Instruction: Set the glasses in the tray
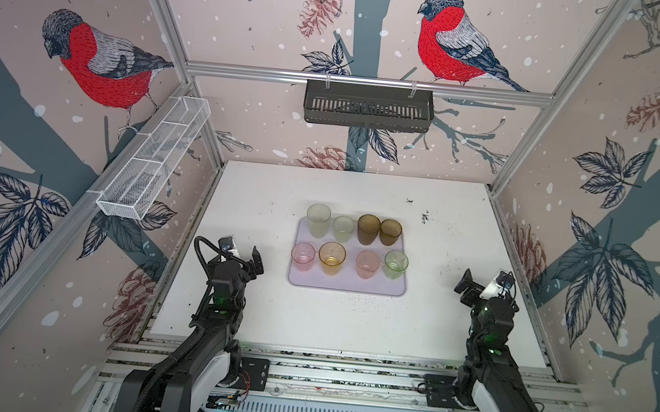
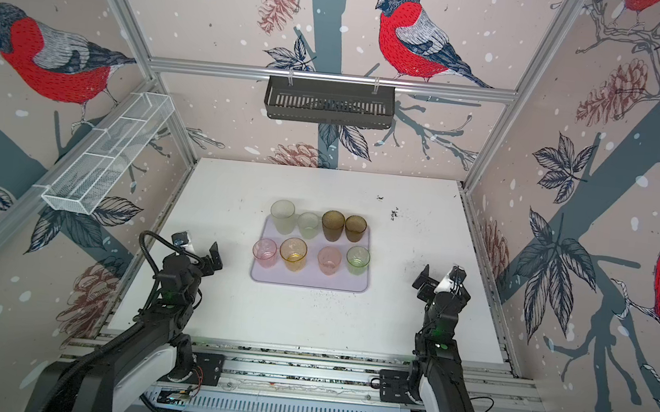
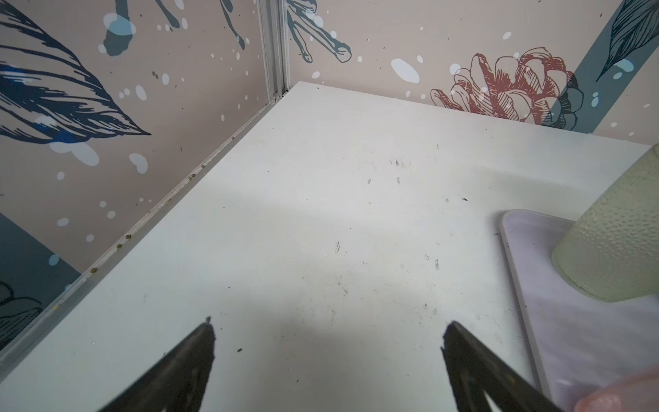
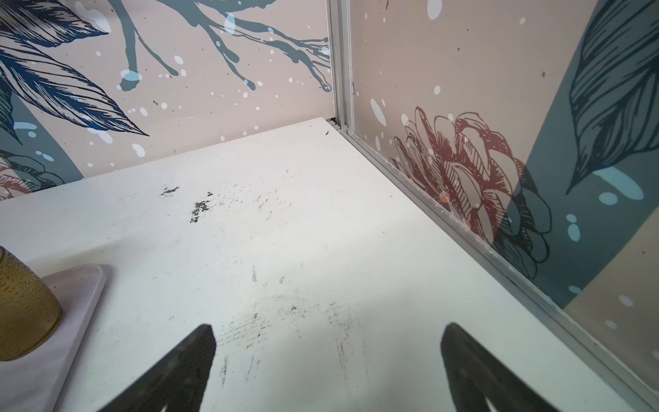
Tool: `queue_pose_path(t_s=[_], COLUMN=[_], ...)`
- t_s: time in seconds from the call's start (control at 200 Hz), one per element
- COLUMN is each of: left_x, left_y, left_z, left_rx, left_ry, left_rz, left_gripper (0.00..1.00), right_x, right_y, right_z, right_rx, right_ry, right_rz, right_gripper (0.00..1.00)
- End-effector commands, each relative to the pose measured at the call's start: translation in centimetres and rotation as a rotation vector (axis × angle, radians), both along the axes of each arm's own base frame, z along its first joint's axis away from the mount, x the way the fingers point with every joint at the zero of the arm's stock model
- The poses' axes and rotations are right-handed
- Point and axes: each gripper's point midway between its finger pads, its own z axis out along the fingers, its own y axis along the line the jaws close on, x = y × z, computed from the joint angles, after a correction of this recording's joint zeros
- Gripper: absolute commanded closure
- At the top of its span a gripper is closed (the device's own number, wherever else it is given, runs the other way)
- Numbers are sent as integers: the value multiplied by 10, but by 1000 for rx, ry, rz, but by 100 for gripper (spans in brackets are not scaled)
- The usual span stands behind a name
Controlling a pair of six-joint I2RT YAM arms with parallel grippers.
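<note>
apparently finished: eight glasses in the tray, both grippers empty

so, the white table (image 1: 455, 312) carries everything. on its middle lies the lilac tray (image 1: 347, 285), and in both top views all eight glasses stand upright in it, in two rows of four. the left gripper (image 3: 328, 323) hangs over bare table just beside the left edge of the tray. the right gripper (image 4: 328, 326) hangs over bare table on the other side, a little more apart. both have the jaws spread wide, with nothing between them.

the far row has the tall frosted glass (image 1: 317, 220), the tall brown glass (image 1: 368, 228), the shorter brown glass (image 1: 390, 232) and the short frosted glass (image 1: 343, 228). the near row has the amber glass (image 1: 331, 257), the green glass (image 1: 395, 264) and the two pink glasses (image 1: 303, 256), one at the left end and one between amber and green.

the task looks complete, so the danger is mostly any further motion. the left wrist view shows the tall frosted glass close to a tray corner, and the right wrist view shows a brown glass near another corner. a push on the tray could tip these over the low rim. the left pink glass is nearest to an open finger, so a careless swing of that arm could knock it into its neighbours.
</note>
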Motion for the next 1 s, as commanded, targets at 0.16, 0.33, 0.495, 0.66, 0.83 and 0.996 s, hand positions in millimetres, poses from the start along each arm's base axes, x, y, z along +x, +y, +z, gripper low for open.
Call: queue_pose_path(t_s=[0.16, 0.33, 0.495, 0.66, 0.83, 0.996], left_x=[24, 35, 51, 65, 71, 79], left_y=[-1, -3, -3, -6, -12, -15], left_z=[35, 38, 43, 44, 40, 30], left_rx=[32, 45, 48, 59, 83, 88], left_ry=[-147, -168, -205, -204, -211, -193], left_rz=[-17, -28, -31, -51, -92, -112], left_gripper=[1, 1, 1, 1, 1, 1], right_x=[21, 33, 41, 51, 63, 67], right_y=[1, 4, 6, 8, 11, 12], right_z=[26, 28, 33, 37, 37, 30], right_rx=[-41, -39, -46, -54, -63, -60], right_ry=[-105, -96, -136, -161, -173, -196], right_rz=[11, 24, 36, 41, 49, 51], right_gripper=[0, 1, 1, 0, 0, 0])
